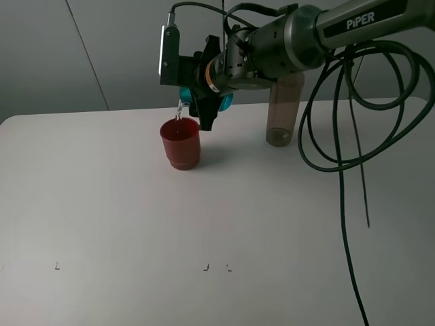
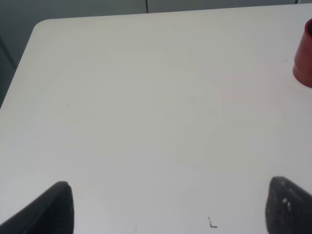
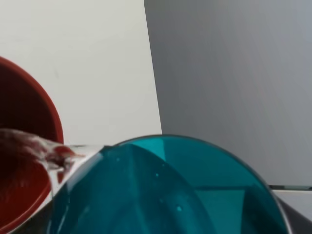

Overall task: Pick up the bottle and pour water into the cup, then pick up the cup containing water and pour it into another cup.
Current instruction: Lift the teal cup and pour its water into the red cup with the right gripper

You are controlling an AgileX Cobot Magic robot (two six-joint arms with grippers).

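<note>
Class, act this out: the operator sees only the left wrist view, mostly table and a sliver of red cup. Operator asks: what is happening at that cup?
Observer: The right pincer holds the teal cup tilted above the red cup; water is pouring in.
Operator: What else stands nearby?
Observer: The bottle, upright on the table, behind the right arm, apart from both cups.
Operator: Any spill?
Observer: None visible; the stream crosses the red rim inward.

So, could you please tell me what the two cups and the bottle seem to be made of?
The teal cup looks like clear tinted plastic with a glossy finish; light and shapes show through it. The red cup is opaque, probably plastic, smooth with a soft sheen. The bottle is translucent smoky grey-brown, probably plastic; its base ring shows through the side.
</note>
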